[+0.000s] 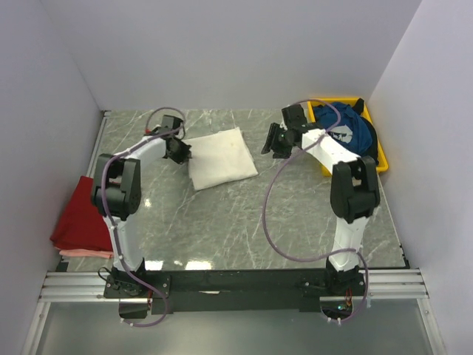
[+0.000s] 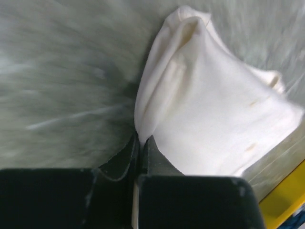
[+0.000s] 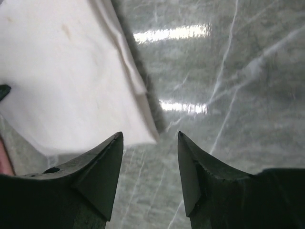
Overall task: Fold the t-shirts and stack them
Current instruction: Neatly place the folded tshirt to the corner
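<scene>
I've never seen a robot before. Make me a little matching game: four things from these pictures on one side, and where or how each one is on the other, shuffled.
1 cream-white t-shirt
2 dark red t-shirt
3 blue t-shirt
4 right arm's fingers

A in the yellow tray
B at the table's left side
C pinched by the left arm's fingers
D open, holding nothing

Pairs: 1-C, 2-B, 3-A, 4-D

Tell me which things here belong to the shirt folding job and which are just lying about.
Job:
white tee, its edge pinched by the shut left gripper
red tee
blue tee, in the yellow tray
right gripper, open

Lying about:
yellow tray
table
</scene>
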Controlling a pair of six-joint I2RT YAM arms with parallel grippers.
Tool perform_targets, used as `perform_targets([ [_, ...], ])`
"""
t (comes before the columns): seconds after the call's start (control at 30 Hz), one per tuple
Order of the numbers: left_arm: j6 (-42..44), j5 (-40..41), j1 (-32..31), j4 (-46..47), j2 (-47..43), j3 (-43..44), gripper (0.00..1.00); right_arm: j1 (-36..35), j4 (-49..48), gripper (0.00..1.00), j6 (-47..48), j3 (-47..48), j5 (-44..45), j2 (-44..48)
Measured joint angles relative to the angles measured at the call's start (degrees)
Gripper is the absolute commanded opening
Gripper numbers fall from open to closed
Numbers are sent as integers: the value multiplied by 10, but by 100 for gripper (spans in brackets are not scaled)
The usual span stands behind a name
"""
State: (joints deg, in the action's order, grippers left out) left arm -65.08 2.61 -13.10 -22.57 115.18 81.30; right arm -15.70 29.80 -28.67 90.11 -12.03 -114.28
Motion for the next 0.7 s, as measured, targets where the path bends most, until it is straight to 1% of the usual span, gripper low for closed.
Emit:
perform_targets([
  [0.13, -46, 36, 47, -67, -33, 10, 1, -1, -22, 56, -3, -57, -7, 68],
  [0.23, -73, 63, 96, -121, -48, 32, 1, -5, -33, 56, -4, -85, -12, 96],
  [0.43, -106, 98, 191, -209, -87, 48, 1, -24, -45, 56, -5, -117, -21, 109],
  [0.57, -116, 113, 231, -251, -121, 49, 1, -44, -48, 56, -7, -123, -24, 111],
  [0.7, -121, 122, 261, -263, -162, 49, 1, -59, -51, 56, -9, -125, -26, 114],
])
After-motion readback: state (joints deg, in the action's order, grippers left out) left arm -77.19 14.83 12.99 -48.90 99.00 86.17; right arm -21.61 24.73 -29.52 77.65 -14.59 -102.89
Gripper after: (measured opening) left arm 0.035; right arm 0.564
